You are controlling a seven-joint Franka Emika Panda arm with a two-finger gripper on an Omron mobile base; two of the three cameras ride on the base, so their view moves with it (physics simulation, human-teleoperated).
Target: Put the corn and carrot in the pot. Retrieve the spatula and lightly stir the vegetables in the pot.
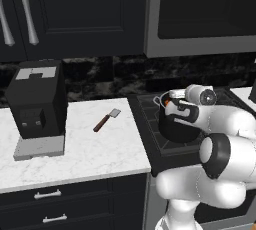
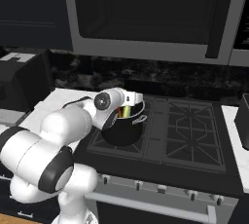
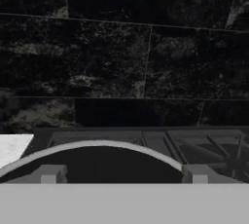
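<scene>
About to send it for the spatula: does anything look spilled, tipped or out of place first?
Nothing stands out. The pot sits upright on the stove's left burner with the corn inside it, the spatula lies flat on the counter, and the hand is open over the pot.

No readable text, labels or numbers anywhere

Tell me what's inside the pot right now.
In the pot a yellow-green piece, likely the corn, leans against the far wall, and an orange bit, probably the carrot, peeks at the rim. The wrist and pot wall cover the rest of the inside.
</scene>
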